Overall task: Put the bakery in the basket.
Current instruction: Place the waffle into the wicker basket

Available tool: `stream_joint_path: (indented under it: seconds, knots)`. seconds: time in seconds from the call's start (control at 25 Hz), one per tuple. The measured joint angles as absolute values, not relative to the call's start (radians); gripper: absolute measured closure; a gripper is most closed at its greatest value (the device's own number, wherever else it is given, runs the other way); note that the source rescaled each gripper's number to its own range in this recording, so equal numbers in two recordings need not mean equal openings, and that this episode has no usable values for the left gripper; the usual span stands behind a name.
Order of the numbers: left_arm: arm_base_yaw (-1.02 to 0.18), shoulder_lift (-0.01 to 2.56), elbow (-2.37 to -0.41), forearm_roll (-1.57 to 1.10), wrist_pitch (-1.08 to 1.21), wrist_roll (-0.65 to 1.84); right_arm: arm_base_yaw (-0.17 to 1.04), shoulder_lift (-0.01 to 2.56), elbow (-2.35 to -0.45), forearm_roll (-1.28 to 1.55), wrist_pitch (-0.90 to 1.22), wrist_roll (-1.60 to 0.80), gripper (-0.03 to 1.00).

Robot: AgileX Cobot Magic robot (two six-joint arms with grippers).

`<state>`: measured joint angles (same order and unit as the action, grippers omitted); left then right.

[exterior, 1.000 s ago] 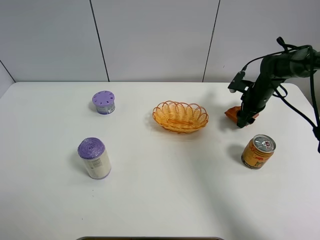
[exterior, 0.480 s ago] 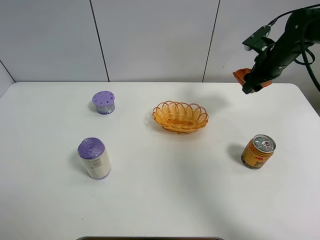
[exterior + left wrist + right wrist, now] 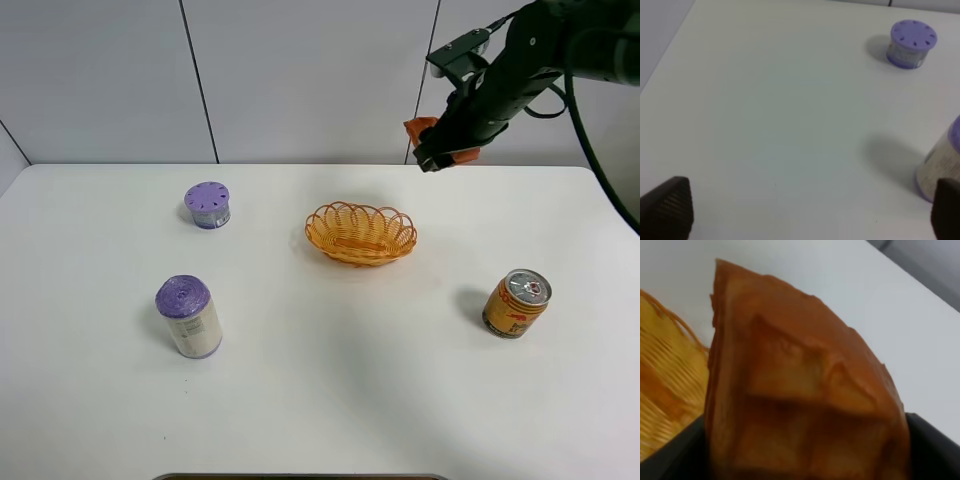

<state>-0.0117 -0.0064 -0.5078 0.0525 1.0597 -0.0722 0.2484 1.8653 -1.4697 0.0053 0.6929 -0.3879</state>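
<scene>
My right gripper (image 3: 443, 152) is shut on the orange-brown waffle-like bakery (image 3: 423, 131) and holds it high in the air, up and to the right of the basket (image 3: 360, 232). In the right wrist view the bakery (image 3: 800, 390) fills the frame, with the basket's woven rim (image 3: 665, 385) beside it. The orange-yellow wicker basket sits empty at the table's middle. My left gripper (image 3: 805, 210) is open over bare table; only its two dark fingertips (image 3: 667, 207) show in the left wrist view.
A gold drink can (image 3: 516, 303) stands right of the basket, toward the front. A purple-lidded small tub (image 3: 207, 205) stands at the back left, also in the left wrist view (image 3: 911, 44). A purple-topped white cylinder (image 3: 187, 316) stands at the front left.
My right gripper has lifted the bakery off the table from right of the basket and carried it up and leftward toward the basket. The left arm has not moved.
</scene>
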Motion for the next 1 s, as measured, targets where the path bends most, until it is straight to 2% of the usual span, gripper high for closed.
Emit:
stream_joint_path:
  seconds: [0.56, 0.8, 1.0]
  knots:
    - [-0.012, -0.006, -0.508, 0.052, 1.060, -0.072, 0.474, 1.865, -1.470, -0.027, 0.555, 0.039, 0.94]
    - [-0.012, -0.006, -0.508, 0.052, 1.060, -0.072, 0.506, 1.865, -1.465, -0.159, 0.569, 0.267, 0.94]
    - [-0.012, -0.006, -0.508, 0.052, 1.060, -0.072, 0.507, 1.865, -1.352, -0.185, 0.524, 0.337, 0.94]
